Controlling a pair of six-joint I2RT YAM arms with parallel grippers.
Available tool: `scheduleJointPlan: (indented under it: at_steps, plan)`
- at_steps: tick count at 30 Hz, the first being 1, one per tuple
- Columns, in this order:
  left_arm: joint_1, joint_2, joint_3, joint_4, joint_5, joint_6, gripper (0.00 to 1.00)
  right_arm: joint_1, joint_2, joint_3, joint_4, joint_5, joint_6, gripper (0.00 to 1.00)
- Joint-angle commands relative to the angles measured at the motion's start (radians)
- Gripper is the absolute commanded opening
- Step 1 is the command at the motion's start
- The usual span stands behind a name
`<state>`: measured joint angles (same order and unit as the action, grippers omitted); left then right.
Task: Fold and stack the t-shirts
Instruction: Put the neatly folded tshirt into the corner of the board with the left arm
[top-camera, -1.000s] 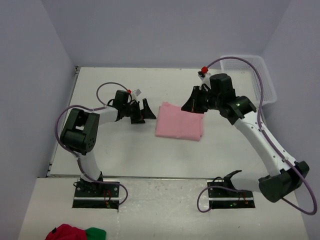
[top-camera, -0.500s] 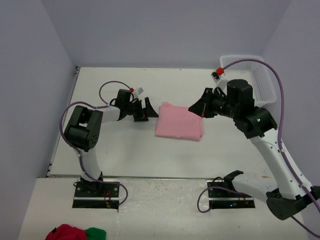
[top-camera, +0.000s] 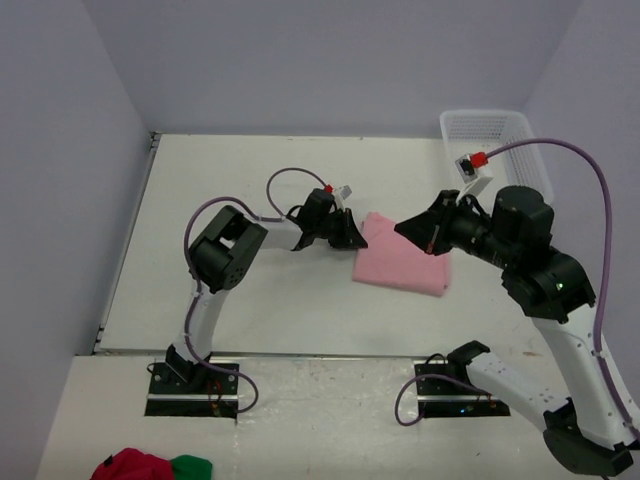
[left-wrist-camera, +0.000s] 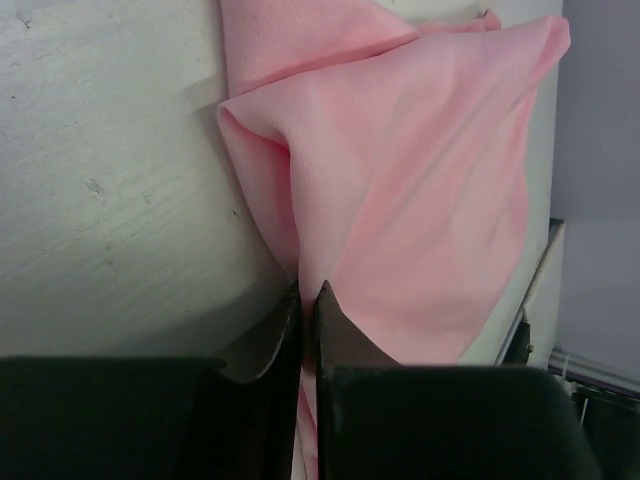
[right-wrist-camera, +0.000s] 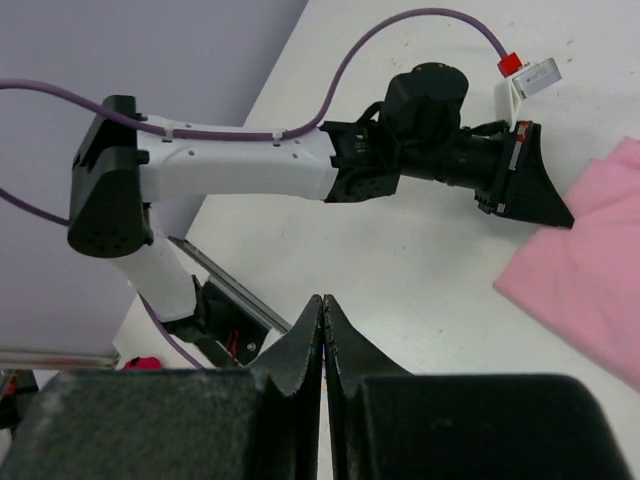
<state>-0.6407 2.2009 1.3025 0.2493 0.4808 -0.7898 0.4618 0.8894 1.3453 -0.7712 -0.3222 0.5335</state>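
One folded pink t-shirt lies on the white table, right of centre. My left gripper is at its left edge, shut on a raised fold of the pink cloth; the left wrist view shows the fabric pinched between the jaws of the left gripper. My right gripper hovers over the shirt's far edge, shut with nothing in it. Seen from the right wrist, the right gripper is shut above bare table, with the shirt at the right edge.
A white mesh basket stands at the far right corner of the table. A red and green bundle of cloth lies on the near ledge at bottom left. The left arm stretches low across the table.
My left gripper has closed on the shirt's left edge and travelled right, and the shirt has shifted right with it. The right arm has drawn back to the right.
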Motion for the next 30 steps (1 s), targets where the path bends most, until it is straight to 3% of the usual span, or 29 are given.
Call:
scheduleJointPlan:
  at_steps: [1, 2, 7, 9, 12, 17, 24, 28, 30]
  plan:
    - [0.002, 0.126, -0.063, -0.182, -0.133, -0.037, 0.04, -0.002, -0.062, -0.001, -0.036, 0.046, 0.008, 0.00]
    - [0.006, 0.138, -0.055, -0.188, -0.136, -0.037, 0.00, -0.002, -0.070, -0.002, -0.043, 0.043, 0.006, 0.00]
    - [0.013, 0.163, 0.050, -0.274, -0.110, -0.005, 0.00, -0.002, -0.099, -0.020, -0.051, 0.015, 0.014, 0.00]
    - [0.013, 0.158, 0.043, -0.230, -0.070, -0.005, 0.00, -0.002, -0.106, -0.026, -0.051, 0.023, 0.014, 0.00]
    - [0.015, 0.100, 0.021, -0.222, -0.062, -0.003, 0.00, -0.002, -0.109, -0.037, -0.053, 0.020, 0.017, 0.00]
    - [0.036, -0.029, 0.061, -0.355, -0.106, 0.073, 0.00, -0.002, -0.107, -0.075, -0.037, 0.000, 0.025, 0.00]
    - [0.186, -0.070, 0.208, -0.687, -0.200, 0.263, 0.00, -0.002, -0.099, -0.084, -0.020, -0.034, 0.022, 0.00]
    - [0.318, -0.056, 0.270, -0.798, -0.234, 0.377, 0.00, 0.000, -0.086, -0.084, -0.019, -0.058, 0.013, 0.00]
    - [0.367, -0.050, 0.313, -0.864, -0.316, 0.423, 0.00, -0.002, -0.079, -0.084, -0.017, -0.072, 0.002, 0.00]
